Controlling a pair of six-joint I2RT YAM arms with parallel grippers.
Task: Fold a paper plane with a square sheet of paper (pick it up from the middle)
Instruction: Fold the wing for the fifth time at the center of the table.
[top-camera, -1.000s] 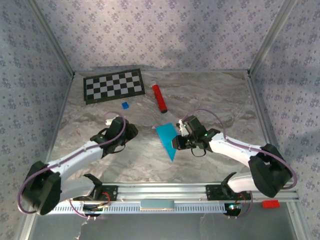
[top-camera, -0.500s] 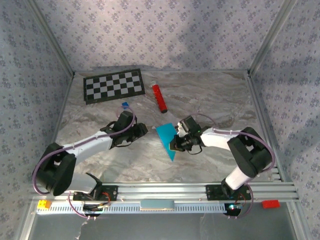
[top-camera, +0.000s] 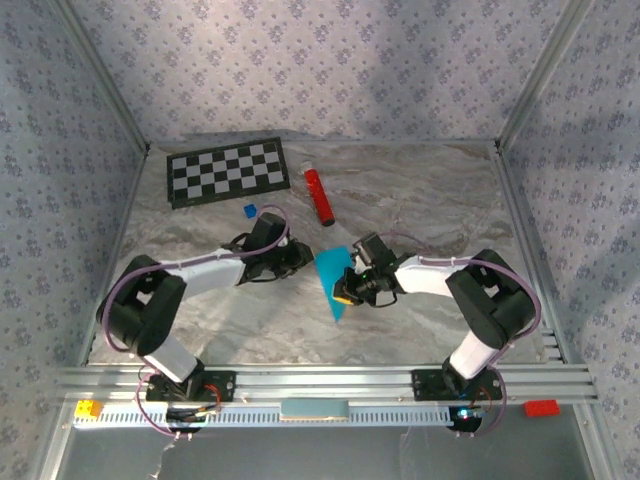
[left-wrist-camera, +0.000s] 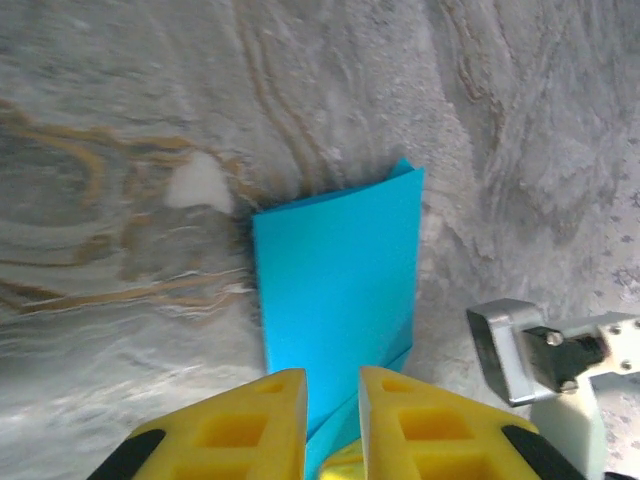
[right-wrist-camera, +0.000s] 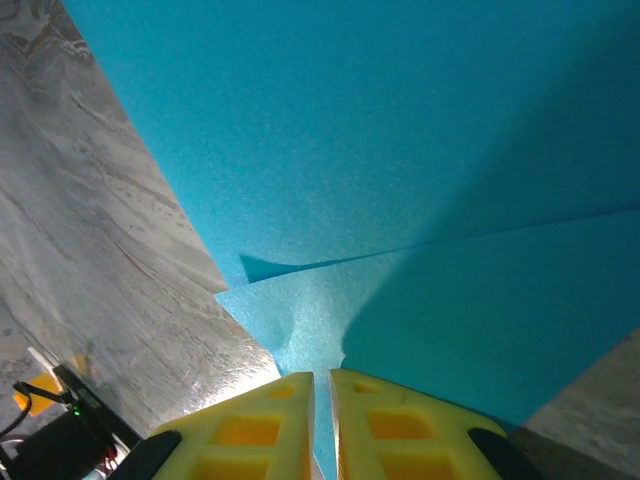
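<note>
right hand (right-wrist-camera: 321, 385) nearly closed over smooth folded cyan paper (right-wrist-camera: 350, 130), left hand (left-wrist-camera: 332, 382) equally narrow, marbled table (left-wrist-camera: 150, 120)

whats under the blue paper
The folded blue paper lies on the marbled table, visible round it. One paper layer shows under a flap in the right wrist view; the table beneath is hidden.
</note>
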